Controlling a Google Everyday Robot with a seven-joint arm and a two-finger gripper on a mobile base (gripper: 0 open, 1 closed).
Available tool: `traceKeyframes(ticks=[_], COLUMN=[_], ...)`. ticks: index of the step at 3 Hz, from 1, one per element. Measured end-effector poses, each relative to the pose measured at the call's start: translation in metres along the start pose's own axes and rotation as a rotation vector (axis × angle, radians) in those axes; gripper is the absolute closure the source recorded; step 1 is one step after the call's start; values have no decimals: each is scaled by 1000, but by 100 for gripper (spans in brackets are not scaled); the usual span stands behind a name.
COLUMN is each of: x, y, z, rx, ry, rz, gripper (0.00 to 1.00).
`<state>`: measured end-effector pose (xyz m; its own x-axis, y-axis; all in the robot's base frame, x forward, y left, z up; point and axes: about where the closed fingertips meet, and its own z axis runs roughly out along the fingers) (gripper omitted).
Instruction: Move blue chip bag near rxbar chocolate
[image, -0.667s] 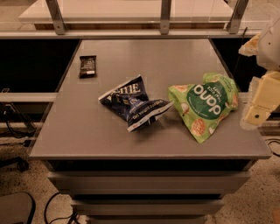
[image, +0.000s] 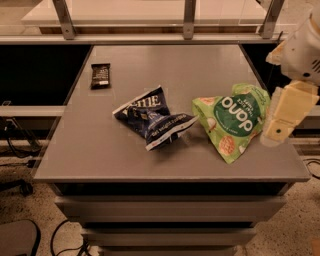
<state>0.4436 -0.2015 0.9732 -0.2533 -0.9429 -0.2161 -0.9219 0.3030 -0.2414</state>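
Observation:
The blue chip bag (image: 152, 119), crumpled navy foil with white lettering, lies in the middle of the grey table (image: 100, 155). The rxbar chocolate (image: 100, 75), a small flat dark wrapper, lies at the table's far left. My gripper (image: 282, 117) hangs at the right edge of the view, over the table's right side and well to the right of the blue bag, beside the green bag. It holds nothing that I can see.
A larger light-green bag (image: 232, 120) lies right of the blue bag, just under my arm. A railing with metal posts (image: 189, 17) runs behind the table. Drawers sit below the front edge, cables on the floor at left.

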Motion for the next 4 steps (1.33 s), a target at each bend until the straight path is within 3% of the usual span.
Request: traceKeyframes(ticks=[2,4], x=[-71,-146], y=[3,9], z=[16,46], rx=[-28,-56], ry=[9,73], rz=[45,90], gripper=[0,0])
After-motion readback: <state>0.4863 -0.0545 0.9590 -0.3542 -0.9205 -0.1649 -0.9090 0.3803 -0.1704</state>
